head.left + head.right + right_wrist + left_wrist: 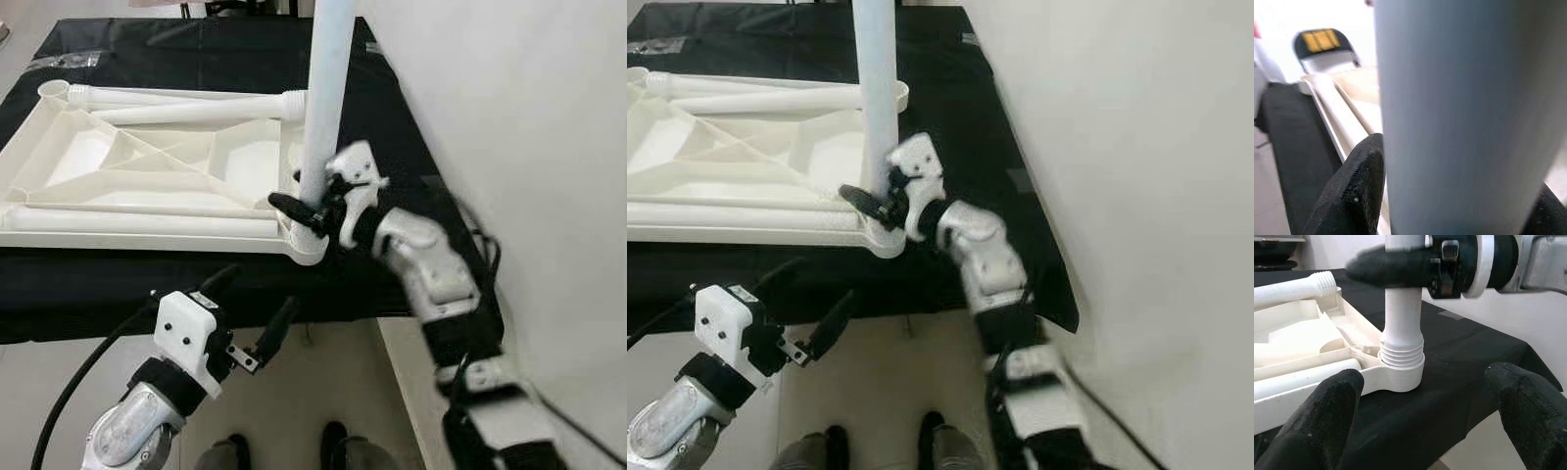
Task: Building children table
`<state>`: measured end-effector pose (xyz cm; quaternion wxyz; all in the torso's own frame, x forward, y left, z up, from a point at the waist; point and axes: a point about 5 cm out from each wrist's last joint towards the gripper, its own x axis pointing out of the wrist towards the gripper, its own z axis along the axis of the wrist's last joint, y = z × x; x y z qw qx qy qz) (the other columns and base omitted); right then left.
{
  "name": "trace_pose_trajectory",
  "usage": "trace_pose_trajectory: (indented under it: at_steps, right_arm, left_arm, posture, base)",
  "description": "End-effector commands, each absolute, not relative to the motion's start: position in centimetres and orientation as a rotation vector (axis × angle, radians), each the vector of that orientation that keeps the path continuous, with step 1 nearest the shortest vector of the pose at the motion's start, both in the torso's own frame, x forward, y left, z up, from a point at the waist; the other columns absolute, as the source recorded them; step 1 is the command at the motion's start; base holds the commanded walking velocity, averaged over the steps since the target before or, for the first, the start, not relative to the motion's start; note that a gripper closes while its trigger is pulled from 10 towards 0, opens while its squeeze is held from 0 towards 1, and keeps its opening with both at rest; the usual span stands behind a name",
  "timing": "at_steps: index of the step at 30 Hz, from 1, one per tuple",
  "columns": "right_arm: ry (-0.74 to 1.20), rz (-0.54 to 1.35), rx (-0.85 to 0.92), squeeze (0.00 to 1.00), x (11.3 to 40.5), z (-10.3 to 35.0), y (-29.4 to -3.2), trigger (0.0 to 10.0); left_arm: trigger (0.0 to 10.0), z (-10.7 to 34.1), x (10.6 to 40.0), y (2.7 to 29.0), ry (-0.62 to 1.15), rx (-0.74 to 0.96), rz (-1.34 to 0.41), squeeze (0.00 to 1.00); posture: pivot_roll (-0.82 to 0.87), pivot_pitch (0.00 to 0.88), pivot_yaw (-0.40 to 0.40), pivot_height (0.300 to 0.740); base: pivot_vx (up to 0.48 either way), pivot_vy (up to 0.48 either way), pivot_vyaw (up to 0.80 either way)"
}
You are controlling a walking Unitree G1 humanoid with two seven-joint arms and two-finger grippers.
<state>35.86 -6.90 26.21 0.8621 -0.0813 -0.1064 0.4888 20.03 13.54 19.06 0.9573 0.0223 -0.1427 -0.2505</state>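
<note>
1. On the black-covered bench [196, 284] lies the upturned white tabletop [147, 176]; three loose legs [186, 108] rest in it.
2. Upright leg [323, 108] stands in the near right corner socket [1400, 374] (threads partly visible above the collar).
3. Right gripper [315, 208] has its fingers clamped around that leg, low on the shaft.
4. Left gripper [257, 315] is in front of the bench edge; fingers spread wide, holding nothing.

We found the tabletop [147, 166] lying inverted on the cloth [216, 59]; one leg [323, 108] stood in its near right corner socket, others lay on it.
</note>
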Motion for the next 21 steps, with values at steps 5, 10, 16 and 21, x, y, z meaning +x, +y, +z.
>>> trace_pose_trajectory:
  at_steps: [5, 10, 16, 21]
  right_arm:
    - [-0.206, 1.151, -0.190, 0.00, 35.7, 25.5, -6.5, 10.0]
    - [-0.176, 1.298, -0.223, 0.00, 36.6, 25.5, -7.2, 10.0]
    - [-0.126, 1.298, -0.209, 0.00, 37.4, 24.6, -7.8, 0.0]
    - [-0.100, 1.324, -0.195, 0.00, 37.4, 24.0, -8.3, 0.0]
  left_arm:
    - [10.0, 18.8, 19.8, 13.6, -0.271, 0.041, -0.507, 0.00]
    - [10.0, 18.9, 19.7, 13.6, -0.270, 0.045, -0.506, 0.00]
    - [10.0, 18.9, 19.5, 13.7, -0.263, 0.045, -0.507, 0.00]
    - [10.0, 18.8, 19.5, 13.8, -0.257, 0.047, -0.505, 0.00]
  posture:
    - [0.14, 0.309, -0.098, 0.740]
    - [0.15, 0.319, -0.097, 0.740]
    - [0.16, 0.327, -0.097, 0.740]
    - [0.16, 0.330, -0.096, 0.740]
  base:
    - [0.000, 0.000, 0.00]
    - [0.000, 0.000, 0.00]
    - [0.000, 0.000, 0.00]
    - [0.000, 0.000, 0.00]
